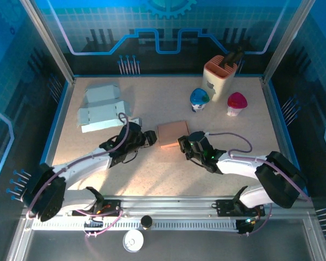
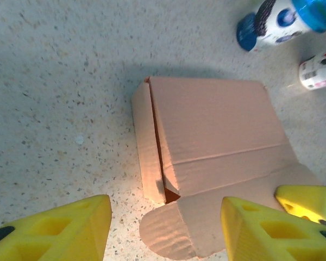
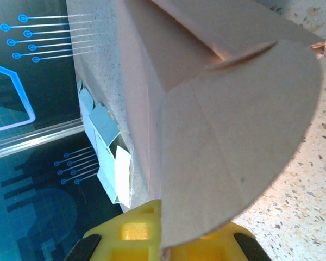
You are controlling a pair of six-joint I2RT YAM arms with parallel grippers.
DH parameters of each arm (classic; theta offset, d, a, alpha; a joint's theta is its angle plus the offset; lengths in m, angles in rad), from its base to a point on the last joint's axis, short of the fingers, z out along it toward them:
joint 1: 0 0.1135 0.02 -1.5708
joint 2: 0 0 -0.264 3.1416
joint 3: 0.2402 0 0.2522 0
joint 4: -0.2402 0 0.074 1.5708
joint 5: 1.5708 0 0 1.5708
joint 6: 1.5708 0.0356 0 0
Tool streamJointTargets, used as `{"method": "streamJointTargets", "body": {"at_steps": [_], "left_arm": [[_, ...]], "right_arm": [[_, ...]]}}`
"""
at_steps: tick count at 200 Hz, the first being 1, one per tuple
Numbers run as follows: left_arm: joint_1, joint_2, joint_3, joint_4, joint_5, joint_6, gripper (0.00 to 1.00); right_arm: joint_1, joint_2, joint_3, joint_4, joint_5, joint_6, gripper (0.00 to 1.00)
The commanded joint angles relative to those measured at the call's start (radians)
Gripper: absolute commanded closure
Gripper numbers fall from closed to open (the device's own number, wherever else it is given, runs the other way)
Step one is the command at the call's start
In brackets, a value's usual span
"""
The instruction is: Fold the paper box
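Pinching: right gripper (image 3: 162, 239) closed on the paper box (image 2: 212, 125), apparently by its rounded flap.
Left gripper (image 2: 165, 223): jaws parted, empty, box just ahead.

Matt cardboard box (image 2: 212, 141) on a speckled, stone-like table (image 2: 54, 81).
The box is dull tan paperboard, faintly ribbed along its flaps; the table looks smooth and unpolished; the fingers (image 2: 92, 217) are smooth yellow plastic; the cup (image 2: 277, 24) is glossy plastic.

paper box (image 1: 173, 133): between pincers | left pincer (image 1: 150, 137): just left | right pincer (image 1: 183, 142): at right edge
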Motion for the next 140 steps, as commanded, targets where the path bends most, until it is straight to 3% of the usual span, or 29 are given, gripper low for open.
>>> {"method": "streamJointTargets", "body": {"at_steps": [1,82,140], "left_arm": [[0.011,0.073,0.053,0.007,0.073,0.02,0.45],[0.033,0.291,0.125,0.129,0.138,0.063,0.54],[0.034,0.348,0.138,0.167,0.147,0.074,0.62]], "right_arm": [[-0.011,0.023,-0.027,0.012,-0.02,-0.009,0.98],[-0.017,0.002,-0.071,-0.004,-0.021,-0.01,0.8],[-0.029,-0.031,-0.085,-0.032,-0.051,-0.043,0.67]]}}
